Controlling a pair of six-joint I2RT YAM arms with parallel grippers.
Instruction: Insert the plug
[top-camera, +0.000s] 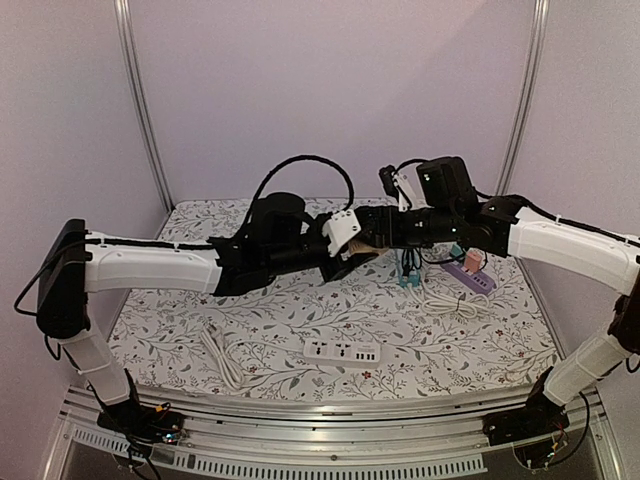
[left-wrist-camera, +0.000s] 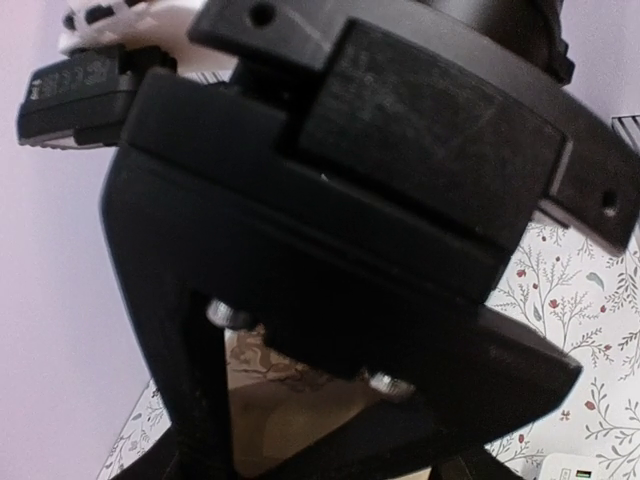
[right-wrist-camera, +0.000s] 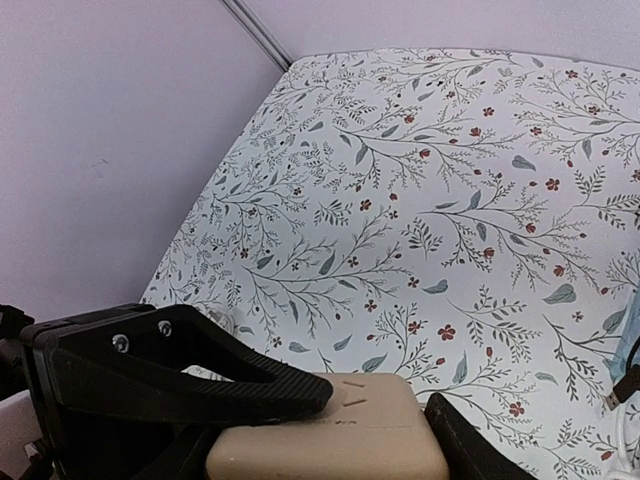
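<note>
A beige plug block hangs in mid-air above the table's middle, between the two grippers where the arms meet. In the right wrist view the block shows two small slots on top. It sits between a ribbed black finger on the left and a black finger on the right, so my right gripper is shut on it. My left gripper is right against the block from the left. The left wrist view is filled by the right gripper's black body, with beige showing underneath. The left jaws are closed on the block too.
A white power strip lies at the front middle of the floral table, and its corner shows in the left wrist view. A white cable lies front left. A purple strip, blue plugs and a coiled white cord lie at the right.
</note>
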